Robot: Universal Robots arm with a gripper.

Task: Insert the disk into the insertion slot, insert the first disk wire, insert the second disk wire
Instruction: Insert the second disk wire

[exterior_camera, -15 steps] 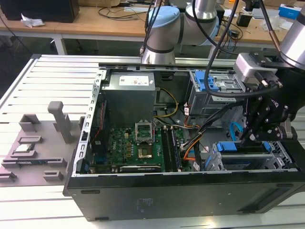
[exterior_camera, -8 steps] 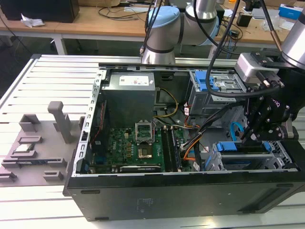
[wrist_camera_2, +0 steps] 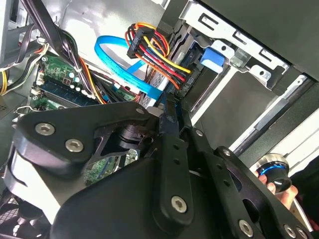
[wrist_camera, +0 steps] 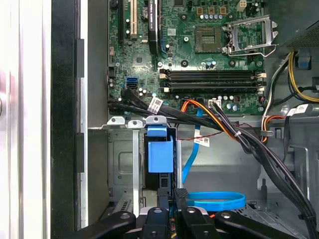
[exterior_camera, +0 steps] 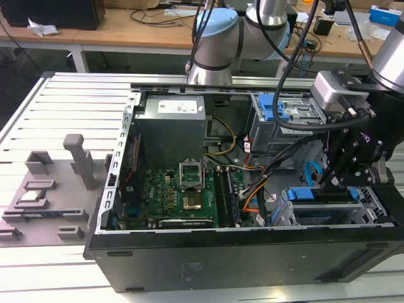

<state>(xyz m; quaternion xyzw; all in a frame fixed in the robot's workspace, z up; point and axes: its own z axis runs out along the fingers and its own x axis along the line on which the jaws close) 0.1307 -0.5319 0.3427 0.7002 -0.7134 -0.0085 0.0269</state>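
Inside the open computer case (exterior_camera: 252, 252), the gripper (wrist_camera_2: 172, 112) pinches a connector, its flat blue cable (wrist_camera_2: 122, 69) in the second wrist view.

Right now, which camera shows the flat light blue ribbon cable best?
The second wrist view: the flat light blue ribbon cable arcs unobstructed down to the black claw. The first wrist view shows its loop; the exterior view shows a short curve.
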